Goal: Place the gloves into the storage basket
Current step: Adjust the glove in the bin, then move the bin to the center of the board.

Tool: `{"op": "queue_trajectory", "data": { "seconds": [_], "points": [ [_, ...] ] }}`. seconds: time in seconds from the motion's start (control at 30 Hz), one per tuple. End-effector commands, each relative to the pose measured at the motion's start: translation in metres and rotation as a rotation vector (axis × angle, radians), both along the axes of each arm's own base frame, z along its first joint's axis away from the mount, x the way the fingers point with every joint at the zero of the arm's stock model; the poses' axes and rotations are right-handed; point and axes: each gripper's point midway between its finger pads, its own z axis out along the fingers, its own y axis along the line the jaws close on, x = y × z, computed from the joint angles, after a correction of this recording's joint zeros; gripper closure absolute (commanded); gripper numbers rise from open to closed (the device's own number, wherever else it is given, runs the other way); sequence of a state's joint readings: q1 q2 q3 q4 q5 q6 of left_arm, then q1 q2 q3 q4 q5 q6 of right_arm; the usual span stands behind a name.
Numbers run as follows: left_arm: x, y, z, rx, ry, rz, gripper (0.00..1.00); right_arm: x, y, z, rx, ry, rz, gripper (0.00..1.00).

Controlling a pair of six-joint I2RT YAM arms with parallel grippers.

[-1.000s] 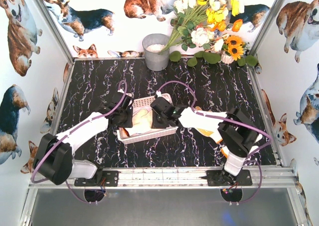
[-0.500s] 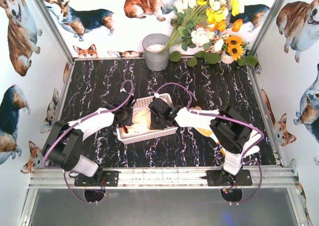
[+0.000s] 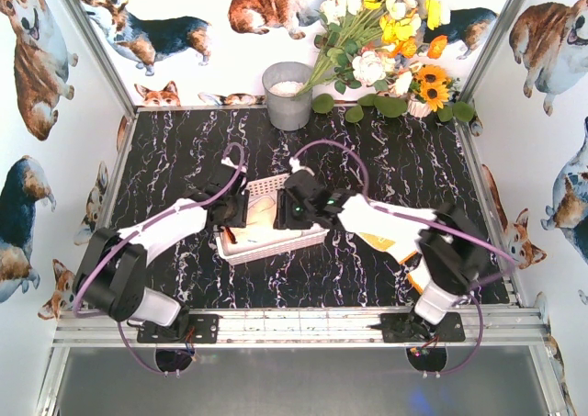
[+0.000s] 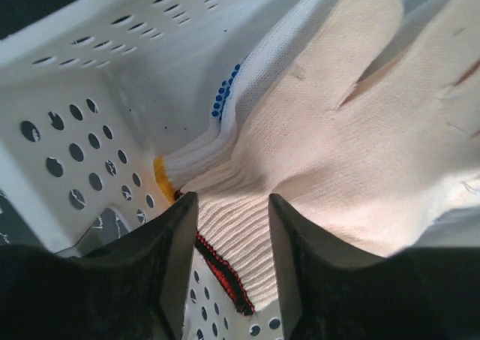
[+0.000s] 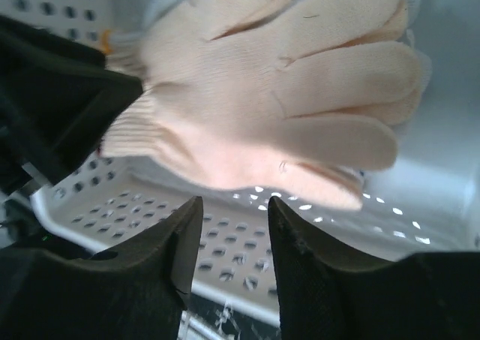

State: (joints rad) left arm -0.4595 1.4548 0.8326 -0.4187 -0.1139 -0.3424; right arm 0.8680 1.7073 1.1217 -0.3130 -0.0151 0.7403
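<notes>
Cream-white glove (image 4: 337,130) lying flat inside the storage basket (image 4: 67,152), ribbed cuff toward the basket's perforated end wall.

Seen only from the left wrist: under that glove, a white glove with blue dots (image 4: 222,100) and a yellow cuff edge (image 4: 160,169), both inside the basket, tucked against the same end wall. Left gripper (image 4: 231,205) released, jaws parted either side of the cream cuff, not pinching it.

Seen only from the right wrist: the cream-white glove (image 5: 277,107) from its palm side, fingers spread toward the basket's far end. Right gripper (image 5: 234,209) released as well, jaws apart above the basket's lattice wall (image 5: 247,242), nothing between them.

From above: left gripper (image 3: 241,216) and right gripper (image 3: 292,212) both over the basket (image 3: 276,246), masking most of its contents. Beyond the basket, grey bucket (image 3: 288,95) and flowers (image 3: 386,30). Right of the basket, yellow-orange patch (image 3: 378,242) mostly hidden beneath the right arm (image 3: 395,228); cannot tell what. Count of gloves inside the basket: cannot tell.
</notes>
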Motion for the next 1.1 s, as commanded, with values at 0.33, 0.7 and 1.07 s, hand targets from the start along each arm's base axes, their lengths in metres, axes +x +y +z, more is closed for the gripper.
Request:
{"op": "queue_trajectory", "data": {
  "seconds": [0.33,0.7,1.07],
  "points": [
    [0.028,-0.011,0.128,-0.088,-0.322,-0.142,0.24,-0.025,-0.108,0.091,-0.004,-0.219,-0.133,0.48],
    [0.060,0.033,0.170,-0.005,-0.529,-0.111,0.14,-0.062,-0.132,0.070,0.117,-0.093,-0.175,0.53],
    [0.056,0.061,0.173,0.034,-0.629,-0.036,0.11,-0.054,-0.102,0.029,0.224,0.006,-0.223,0.61]
  ]
}}
